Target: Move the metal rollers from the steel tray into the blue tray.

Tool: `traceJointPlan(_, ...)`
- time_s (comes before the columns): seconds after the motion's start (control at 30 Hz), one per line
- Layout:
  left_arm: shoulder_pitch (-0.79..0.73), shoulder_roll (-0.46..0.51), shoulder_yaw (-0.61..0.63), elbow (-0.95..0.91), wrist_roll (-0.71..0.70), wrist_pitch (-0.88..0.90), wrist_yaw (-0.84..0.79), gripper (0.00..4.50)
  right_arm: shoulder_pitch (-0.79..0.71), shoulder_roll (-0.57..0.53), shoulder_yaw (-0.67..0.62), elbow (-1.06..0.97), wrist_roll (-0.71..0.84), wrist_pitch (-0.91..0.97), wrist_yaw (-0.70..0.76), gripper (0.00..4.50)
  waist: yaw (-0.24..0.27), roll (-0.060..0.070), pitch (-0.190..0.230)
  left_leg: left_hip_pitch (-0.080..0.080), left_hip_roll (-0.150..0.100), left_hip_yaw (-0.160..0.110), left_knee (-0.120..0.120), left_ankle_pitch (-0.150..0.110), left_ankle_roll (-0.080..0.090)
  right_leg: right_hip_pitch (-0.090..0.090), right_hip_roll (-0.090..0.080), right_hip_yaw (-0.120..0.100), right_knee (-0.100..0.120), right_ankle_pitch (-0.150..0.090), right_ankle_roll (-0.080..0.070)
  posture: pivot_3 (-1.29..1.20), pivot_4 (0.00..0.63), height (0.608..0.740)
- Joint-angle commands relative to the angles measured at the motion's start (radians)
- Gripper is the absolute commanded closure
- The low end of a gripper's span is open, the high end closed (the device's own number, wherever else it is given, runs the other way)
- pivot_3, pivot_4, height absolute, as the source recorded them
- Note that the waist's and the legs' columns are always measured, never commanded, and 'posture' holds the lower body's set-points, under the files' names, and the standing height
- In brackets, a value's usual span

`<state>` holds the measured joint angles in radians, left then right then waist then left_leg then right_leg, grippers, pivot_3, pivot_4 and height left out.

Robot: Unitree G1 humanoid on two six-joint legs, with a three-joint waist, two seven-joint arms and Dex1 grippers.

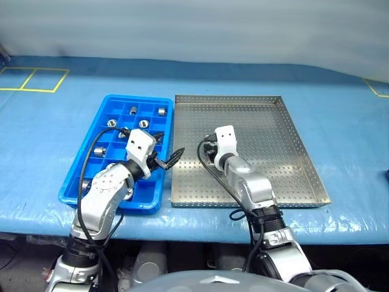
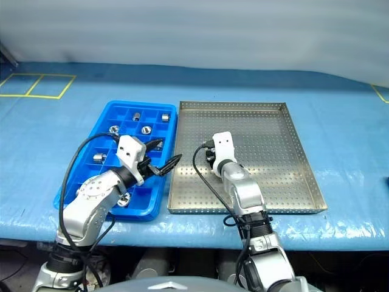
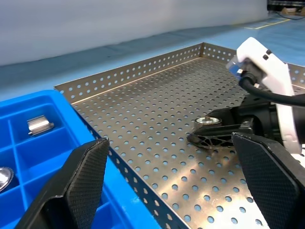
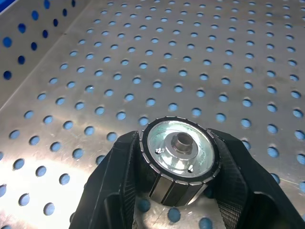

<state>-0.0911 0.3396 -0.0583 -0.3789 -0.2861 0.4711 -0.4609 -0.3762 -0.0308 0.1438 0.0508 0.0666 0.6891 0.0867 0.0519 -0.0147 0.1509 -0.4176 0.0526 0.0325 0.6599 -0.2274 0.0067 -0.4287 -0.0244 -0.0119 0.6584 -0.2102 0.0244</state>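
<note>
Covering the tabletop [image 1: 340, 121] is a blue sheet, with the steel tray [image 1: 285, 158] lying to the right and the blue tray [image 1: 109, 109] just beside it on the left, their long sides nearly touching. The left end effector [image 1: 165, 152] hovers over the near right part of the blue tray, its two black fingers [image 3: 83, 179] spread wide with nothing between them. The right end effector [image 4: 177, 191] sits low over the left part of the steel tray, its fingers pressed against both sides of one metal roller [image 4: 180, 160], which stands upright on the perforated floor. Several more metal rollers [image 1: 161, 111] lie in separate compartments of the blue tray.
</note>
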Motion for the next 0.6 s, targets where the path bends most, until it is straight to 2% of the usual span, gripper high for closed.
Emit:
traceJointPlan(0.03,0.023,-0.022,0.052,-0.071,0.013,-0.051,0.061,0.00,-0.043,-0.022,0.035,-0.131,-0.011,0.028,0.038,2.68,0.008,0.000,0.001,0.000,0.000,0.000,0.000,0.000,0.000,0.000,0.000,0.000,0.000,0.000,0.000,0.32,0.150,0.740)
traceJointPlan(0.17,0.061,-0.045,0.106,-0.102,0.011,-0.074,0.115,0.00,-0.098,-0.039,0.080,-0.205,-0.010,0.089,0.086,2.68,0.023,0.000,0.001,0.000,0.001,-0.001,0.000,0.000,0.000,-0.001,0.001,-0.001,0.000,-0.001,-0.001,0.35,0.150,0.740)
traceJointPlan(0.37,0.162,-0.008,0.184,-0.169,-0.009,-0.085,0.108,0.00,-0.174,-0.046,0.179,-0.249,0.002,0.158,0.179,2.68,0.057,-0.001,0.001,0.000,0.001,-0.001,-0.004,0.000,0.000,-0.001,0.001,-0.003,0.000,-0.004,-0.006,0.42,0.150,0.740)
traceJointPlan(0.6,0.288,0.057,0.242,-0.242,-0.068,-0.080,0.030,0.00,-0.244,-0.030,0.275,-0.202,0.003,0.171,0.267,2.68,0.103,-0.001,0.002,-0.001,0.001,-0.001,-0.006,0.000,-0.001,-0.002,0.000,-0.005,-0.001,-0.008,-0.009,0.48,0.150,0.740)
